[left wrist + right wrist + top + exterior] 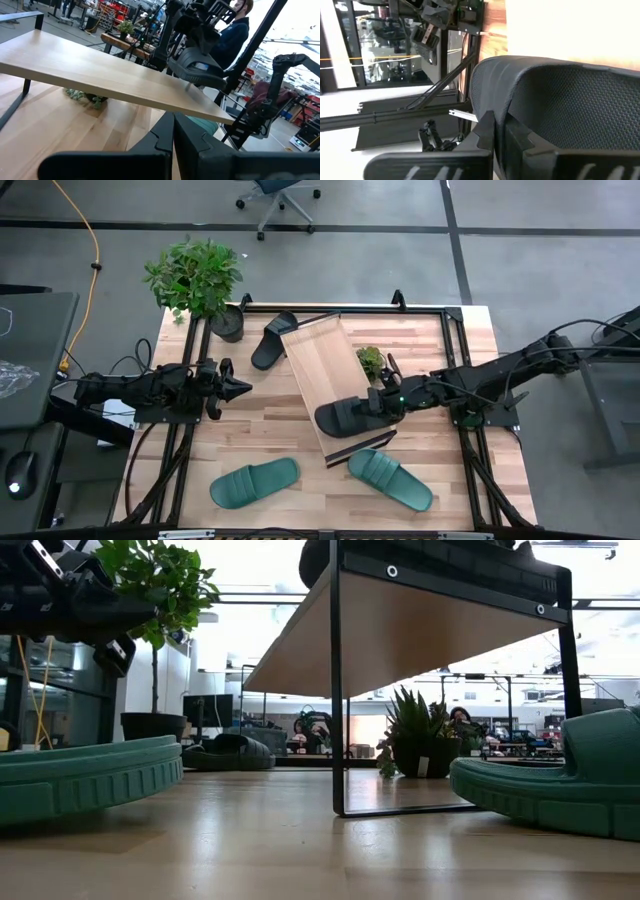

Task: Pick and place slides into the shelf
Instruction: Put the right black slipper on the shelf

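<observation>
The shelf (325,375) stood slantwise across the middle of the butcher-block table (460,480), its light plank running from the far side toward the near edge. The right gripper (378,406) was over the near end of the plank, its fingers pinched together on a black slide (345,417) that sat on the shelf top by its near right edge; the right wrist view showed the sandal's textured footbed (570,100) filling the frame just past the closed fingers, and the left wrist view showed it from the side, at the plank's edge (200,70). The second black slide (272,340) lay on the table at the far side, just beside the shelf's far left corner and near a potted plant (200,280). One teal slide (254,482) lay on the table near the front, left of the shelf's near end; the other teal slide (391,478) lay to the right of that end, close to the frame's foot. A small green plant (370,360) stood just right of the plank. The left gripper (238,389) hovered over the table to the left of the shelf, fingers pressed together and holding nothing, pointing toward the plank
</observation>
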Tool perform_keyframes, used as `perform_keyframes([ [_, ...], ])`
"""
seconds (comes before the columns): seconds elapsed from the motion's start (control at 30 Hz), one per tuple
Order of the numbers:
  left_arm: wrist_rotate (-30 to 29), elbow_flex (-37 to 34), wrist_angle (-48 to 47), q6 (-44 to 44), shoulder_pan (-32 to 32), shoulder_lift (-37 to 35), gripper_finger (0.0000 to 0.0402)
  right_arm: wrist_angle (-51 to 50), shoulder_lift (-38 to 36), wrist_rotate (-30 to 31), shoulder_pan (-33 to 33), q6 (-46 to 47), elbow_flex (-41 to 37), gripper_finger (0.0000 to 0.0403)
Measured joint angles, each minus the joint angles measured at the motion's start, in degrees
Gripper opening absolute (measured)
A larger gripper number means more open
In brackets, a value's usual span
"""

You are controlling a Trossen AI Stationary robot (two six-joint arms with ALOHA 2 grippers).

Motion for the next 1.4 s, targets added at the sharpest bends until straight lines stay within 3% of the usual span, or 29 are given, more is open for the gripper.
perform_keyframes([
  [0.7, 2.5, 0.0, -0.4, 0.0, 0.0, 0.0, 0.0001, 0.8, 3.5, -6.5, 0.0, -3.2, 0.0, 0.0000],
  [1.4, 2.5, 0.0, -0.4, 0.0, 0.0, 0.0, 0.0001, 0.1, 3.5, -8.3, 0.0, -3.7, 0.0, 0.0000],
])
